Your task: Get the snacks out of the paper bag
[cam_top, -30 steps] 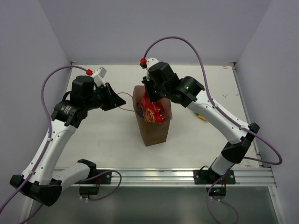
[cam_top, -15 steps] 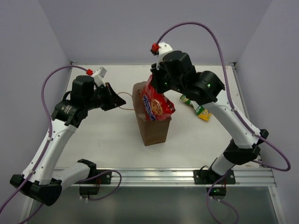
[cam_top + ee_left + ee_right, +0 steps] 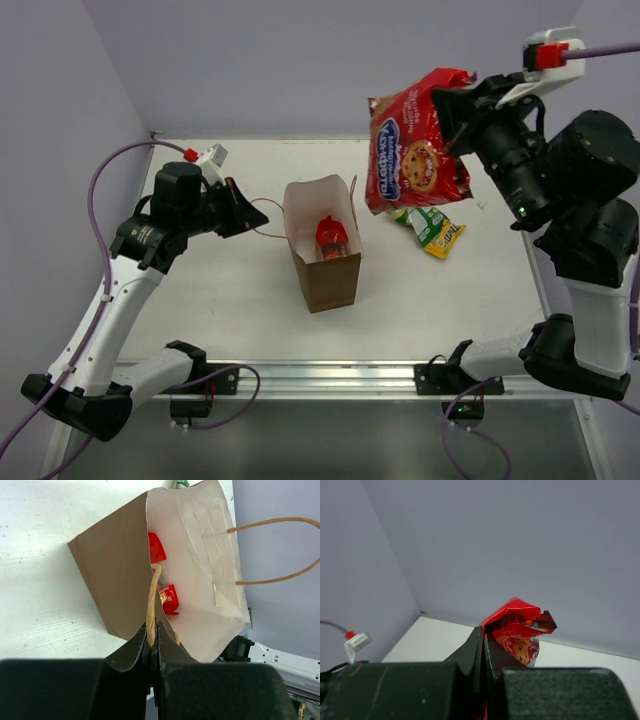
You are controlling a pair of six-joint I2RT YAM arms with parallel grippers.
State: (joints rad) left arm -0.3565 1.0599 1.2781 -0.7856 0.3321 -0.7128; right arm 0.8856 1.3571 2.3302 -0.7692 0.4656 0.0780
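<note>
Two snacks are out of the one paper bag (image 3: 325, 282): one green-yellow packet (image 3: 428, 226) lies on the table (image 3: 230, 290) to its right, and one red cookie bag (image 3: 415, 155) hangs high, clenched in your right gripper (image 3: 483, 636). One red packet (image 3: 331, 238) is visible inside, yours to fetch. Your left gripper (image 3: 152, 632) pinches one loop handle (image 3: 152, 595)

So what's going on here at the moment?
The right gripper is shut on a large red snack bag, held high in the air to the right of the paper bag. The left gripper pinches one loop handle, steadying the bag upright. A small red packet lies inside it; a green-yellow packet lies on the table.
</note>
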